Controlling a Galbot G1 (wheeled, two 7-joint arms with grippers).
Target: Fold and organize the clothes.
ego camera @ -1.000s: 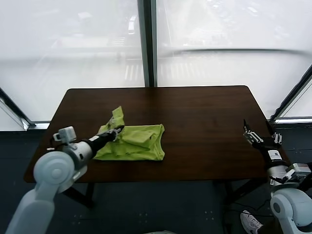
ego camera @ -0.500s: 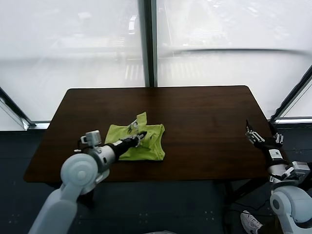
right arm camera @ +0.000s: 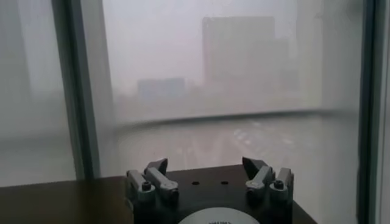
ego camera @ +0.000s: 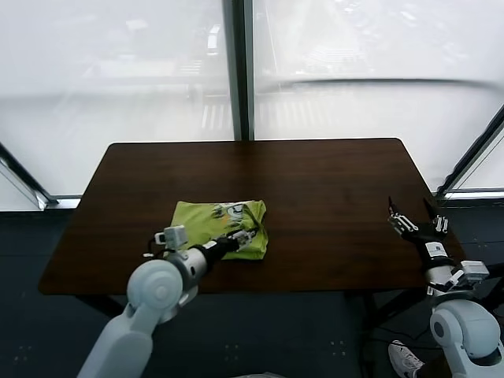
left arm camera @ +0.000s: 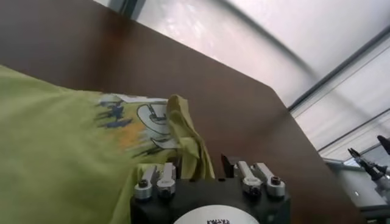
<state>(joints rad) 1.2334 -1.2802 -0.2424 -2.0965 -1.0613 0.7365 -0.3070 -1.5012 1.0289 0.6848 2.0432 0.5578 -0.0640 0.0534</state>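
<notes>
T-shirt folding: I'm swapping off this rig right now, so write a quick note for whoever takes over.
Left gripper: open, at the right edge of the T-shirt, holding nothing.
Right gripper: open, empty, parked over the right edge of the table, away from the work.
T-shirt: lime-green, folded into a compact rectangle left of the table's middle, white print facing up on top.
Done: left side folded across; fabric let go.
Left: one flap stands up at the right edge; flatten it, tidy the edges, probably one more fold.
</notes>
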